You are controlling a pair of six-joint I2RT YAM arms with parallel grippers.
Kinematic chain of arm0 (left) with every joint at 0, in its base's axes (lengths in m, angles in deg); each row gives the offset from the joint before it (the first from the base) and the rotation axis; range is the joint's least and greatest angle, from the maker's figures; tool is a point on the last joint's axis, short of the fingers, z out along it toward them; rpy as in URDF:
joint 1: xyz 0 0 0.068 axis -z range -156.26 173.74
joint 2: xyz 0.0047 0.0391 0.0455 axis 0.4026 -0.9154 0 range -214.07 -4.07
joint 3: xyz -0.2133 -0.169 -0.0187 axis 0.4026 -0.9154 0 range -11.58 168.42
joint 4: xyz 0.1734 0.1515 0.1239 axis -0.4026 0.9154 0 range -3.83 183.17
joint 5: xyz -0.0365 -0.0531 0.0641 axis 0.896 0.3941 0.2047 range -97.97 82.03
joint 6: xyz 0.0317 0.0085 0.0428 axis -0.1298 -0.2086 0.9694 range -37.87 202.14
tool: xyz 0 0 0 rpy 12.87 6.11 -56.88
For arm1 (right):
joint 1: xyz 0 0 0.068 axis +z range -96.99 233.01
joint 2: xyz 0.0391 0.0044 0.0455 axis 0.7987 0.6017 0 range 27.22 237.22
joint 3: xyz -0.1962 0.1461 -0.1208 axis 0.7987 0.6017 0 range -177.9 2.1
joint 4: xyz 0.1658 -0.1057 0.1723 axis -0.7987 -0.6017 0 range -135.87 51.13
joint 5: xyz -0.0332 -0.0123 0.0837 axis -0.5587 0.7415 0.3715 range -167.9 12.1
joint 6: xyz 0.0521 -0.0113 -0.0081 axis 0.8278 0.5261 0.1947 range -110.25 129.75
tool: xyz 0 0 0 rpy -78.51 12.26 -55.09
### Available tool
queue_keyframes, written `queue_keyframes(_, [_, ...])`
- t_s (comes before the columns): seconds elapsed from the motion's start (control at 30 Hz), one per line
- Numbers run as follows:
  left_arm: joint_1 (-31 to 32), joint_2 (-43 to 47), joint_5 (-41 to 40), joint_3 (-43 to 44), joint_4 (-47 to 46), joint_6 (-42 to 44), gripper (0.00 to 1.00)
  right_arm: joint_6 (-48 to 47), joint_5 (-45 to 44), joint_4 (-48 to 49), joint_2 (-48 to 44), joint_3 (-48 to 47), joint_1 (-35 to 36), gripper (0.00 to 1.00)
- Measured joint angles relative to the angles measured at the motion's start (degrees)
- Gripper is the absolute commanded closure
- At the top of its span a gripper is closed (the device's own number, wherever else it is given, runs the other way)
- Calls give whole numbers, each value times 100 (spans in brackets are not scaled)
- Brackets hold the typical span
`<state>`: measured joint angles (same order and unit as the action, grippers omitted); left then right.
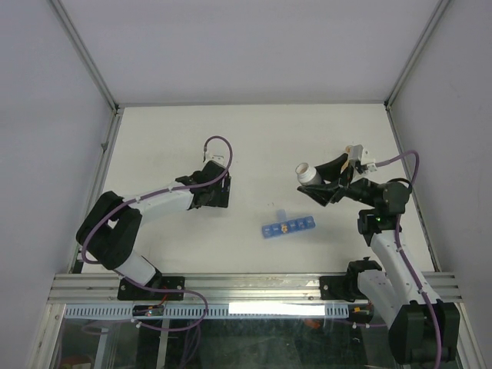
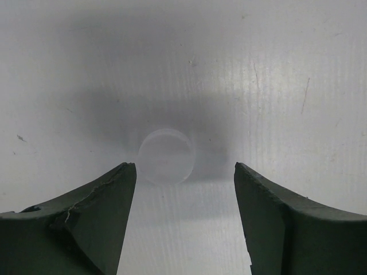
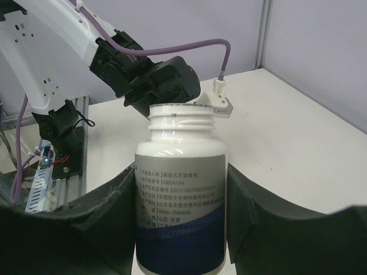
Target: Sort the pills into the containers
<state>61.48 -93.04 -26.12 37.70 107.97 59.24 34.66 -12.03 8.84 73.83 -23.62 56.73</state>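
The blue strip (image 1: 287, 227) lies flat on the table (image 1: 254, 138), and everything else is easiest to place from there. One lid (image 1: 278, 215) near its middle is flipped up on the far side. There's a yellowish speck (image 1: 284, 227) in one of the middle cells, but it's way too small to tell if it's a pill.

The right gripper (image 3: 180, 189) sits beyond the strip and a bit to its right, clamped around a white bottle (image 3: 180, 137). A finger presses against each side of the label. The bottle has no cap on, so the threaded neck is bare. In the overhead view it's tipped a little left, with the open mouth facing up. It hangs above the table, apart from the strip and not over any cell.

The left gripper (image 2: 183, 169) is well off to the strip's left and slightly farther back, low over the table. Its jaws are spread with nothing held. In its wrist view a round white disc (image 2: 166, 156) lies flat on the table, just ahead of the gap between the two fingers (image 2: 103, 217). It looks like a cap, though that can't be told for sure. Neither finger touches it. The overhead view doesn't show the disc, since the gripper covers that spot.
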Motion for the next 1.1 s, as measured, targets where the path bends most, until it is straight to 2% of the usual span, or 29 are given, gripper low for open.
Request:
queue_keyframes(0.47, [-258,-321,-81,125,144,125,43,4,0,-2,0,2,-66,100])
queue_keyframes(0.83, [-260,-372,17,142,136,164,67,26,0,-2,0,2,-136,100])
queue_keyframes(0.93, [-260,-369,55,149,133,205,71,28,2,-2,0,2,-140,100])
queue_keyframes(1.1, [-297,-120,654,133,118,214,73,13,94,-44,-7,2,-144,100])
